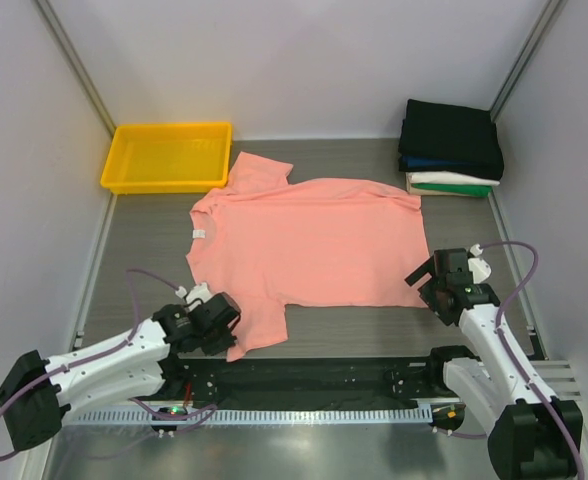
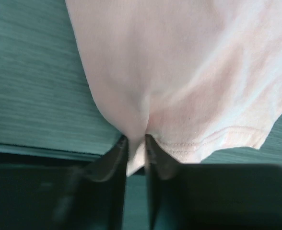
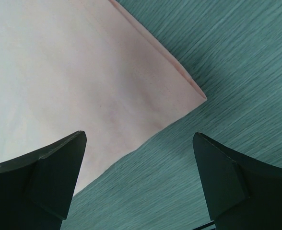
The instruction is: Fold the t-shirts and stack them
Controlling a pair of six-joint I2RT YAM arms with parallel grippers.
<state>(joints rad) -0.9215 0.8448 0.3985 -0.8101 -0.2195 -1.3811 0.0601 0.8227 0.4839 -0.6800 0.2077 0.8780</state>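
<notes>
A salmon-pink t-shirt [image 1: 309,240] lies spread flat on the grey table, neck to the left. My left gripper [image 1: 220,322] is at the shirt's near sleeve and is shut on its edge; the left wrist view shows the pink fabric [image 2: 179,72] pinched between the two dark fingers [image 2: 114,160]. My right gripper [image 1: 432,282] is open and empty over the shirt's near right hem corner [image 3: 198,93], jaws wide apart above the table. A stack of folded shirts [image 1: 452,148], black on top, then blue, white and green, sits at the back right.
A yellow plastic tray [image 1: 169,155] stands at the back left, its corner touching the shirt's far sleeve. White walls close in the table on three sides. A black rail [image 1: 314,375] runs along the near edge between the arm bases.
</notes>
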